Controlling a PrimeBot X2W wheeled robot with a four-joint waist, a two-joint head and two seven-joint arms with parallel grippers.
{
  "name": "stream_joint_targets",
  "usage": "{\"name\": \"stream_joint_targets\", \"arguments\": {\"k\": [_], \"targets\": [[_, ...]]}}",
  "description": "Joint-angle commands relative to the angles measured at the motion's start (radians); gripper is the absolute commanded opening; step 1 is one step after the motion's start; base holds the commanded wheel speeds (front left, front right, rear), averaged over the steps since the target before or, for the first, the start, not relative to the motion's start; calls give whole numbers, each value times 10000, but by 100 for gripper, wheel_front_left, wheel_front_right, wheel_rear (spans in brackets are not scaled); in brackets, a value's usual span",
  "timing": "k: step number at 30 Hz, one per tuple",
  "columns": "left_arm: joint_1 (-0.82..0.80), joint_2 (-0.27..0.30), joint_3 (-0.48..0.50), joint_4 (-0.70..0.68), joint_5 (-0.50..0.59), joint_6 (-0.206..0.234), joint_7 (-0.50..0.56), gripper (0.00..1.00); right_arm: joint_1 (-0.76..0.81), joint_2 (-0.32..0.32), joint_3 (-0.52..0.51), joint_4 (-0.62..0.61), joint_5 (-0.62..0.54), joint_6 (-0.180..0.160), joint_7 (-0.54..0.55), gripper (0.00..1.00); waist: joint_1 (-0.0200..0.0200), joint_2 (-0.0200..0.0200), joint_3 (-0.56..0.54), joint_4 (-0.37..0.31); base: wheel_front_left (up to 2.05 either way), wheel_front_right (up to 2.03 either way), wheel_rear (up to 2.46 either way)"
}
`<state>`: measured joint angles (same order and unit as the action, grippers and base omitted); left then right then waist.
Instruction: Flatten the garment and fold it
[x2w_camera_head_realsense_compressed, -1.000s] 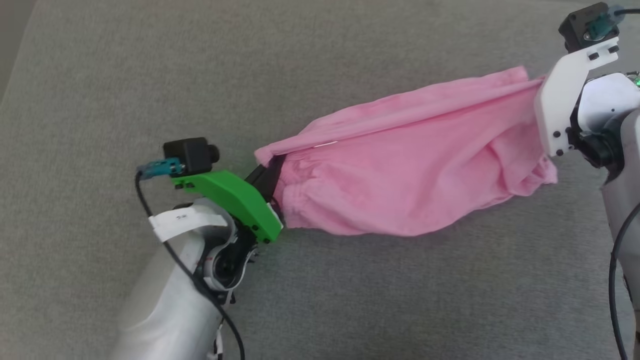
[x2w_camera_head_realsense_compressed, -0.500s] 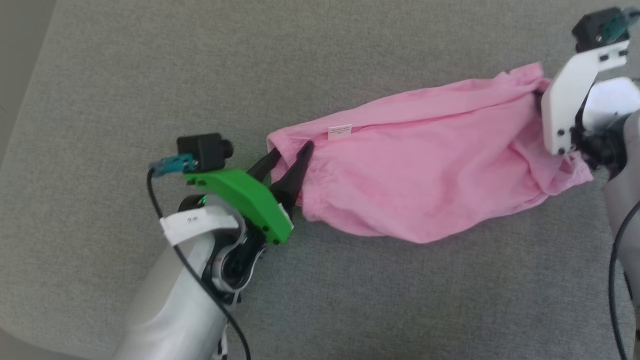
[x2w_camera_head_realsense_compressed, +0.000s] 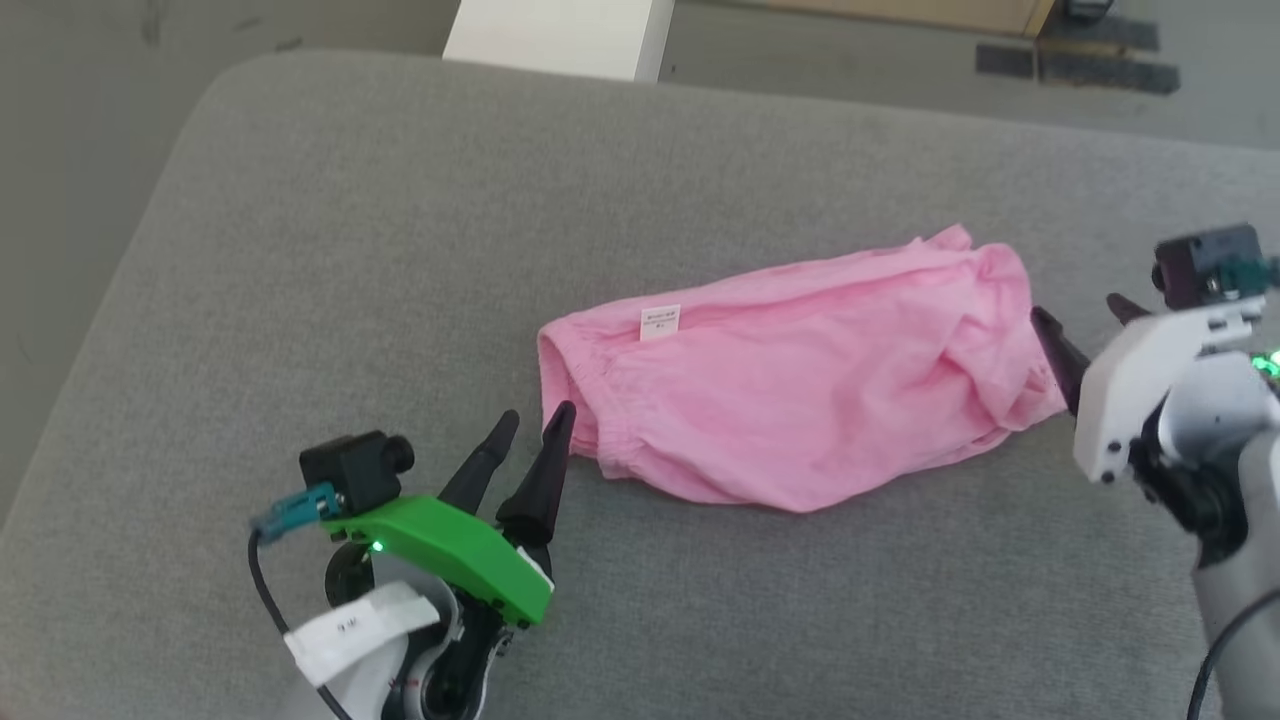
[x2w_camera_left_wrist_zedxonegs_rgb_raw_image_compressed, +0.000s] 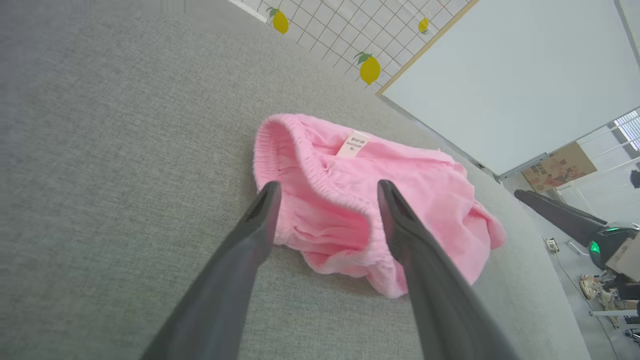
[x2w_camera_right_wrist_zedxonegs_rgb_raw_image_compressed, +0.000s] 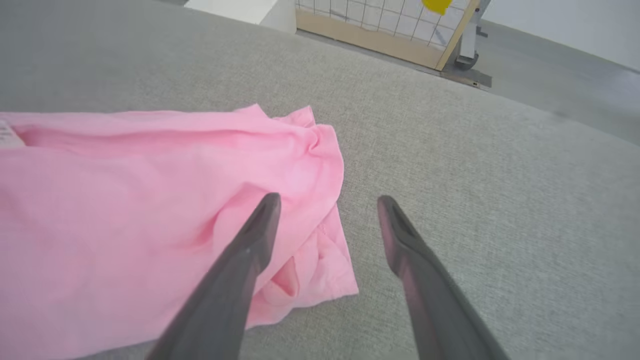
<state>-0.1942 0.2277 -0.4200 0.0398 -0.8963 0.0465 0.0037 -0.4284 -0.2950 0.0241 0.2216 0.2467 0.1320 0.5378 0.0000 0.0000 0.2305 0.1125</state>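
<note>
1. The garment (x2w_camera_head_realsense_compressed: 800, 390) lies in the middle of the head view, on the grey cushion (x2w_camera_head_realsense_compressed: 300, 250). It is lumpy and not flat yet.
2. Its long side runs from the middle left of the picture to the right, going up a little at the right end.
3. The stretchy waistband (x2w_camera_head_realsense_compressed: 572, 400) is at the left end. The small white label (x2w_camera_head_realsense_compressed: 660, 322) sits near the top of that end. The leg end is bunched up at the right.
4. The left gripper (x2w_camera_head_realsense_compressed: 539, 412) is at the lower left. Its two fingers are spread apart and hold nothing. Its tips are just beside the waistband, pointing up and to the right at it.
5. The right gripper (x2w_camera_head_realsense_compressed: 1078, 306) is at the right edge. It is also spread wide with nothing in it, just beside the leg end.
6. So each arm is close to its own end of the cloth. I think the next move needs each gripper to pinch its end, so the cloth can be pulled along its long side.
</note>
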Motion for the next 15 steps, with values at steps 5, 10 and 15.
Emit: {"name": "stream_joint_targets", "arguments": {"k": [5,10,15], "targets": [[195,-96,-354,291,1024,2,-1072,100,1464,803,-578,-1313,-140,-13,-1620,100,0,0,-732,-443,0,0,0],[-127,-64,-1037,1293,2402,24,-1905,100,2482,1627,-887,-2008,-460,-13,-2586,100,0,0,-741,-751,0,0,0],[-432,-110,-1298,2478,3251,383,-2270,100,3026,2141,-1012,-2274,-466,-13,-2873,100,0,0,-748,-1105,0,0,0]]}}
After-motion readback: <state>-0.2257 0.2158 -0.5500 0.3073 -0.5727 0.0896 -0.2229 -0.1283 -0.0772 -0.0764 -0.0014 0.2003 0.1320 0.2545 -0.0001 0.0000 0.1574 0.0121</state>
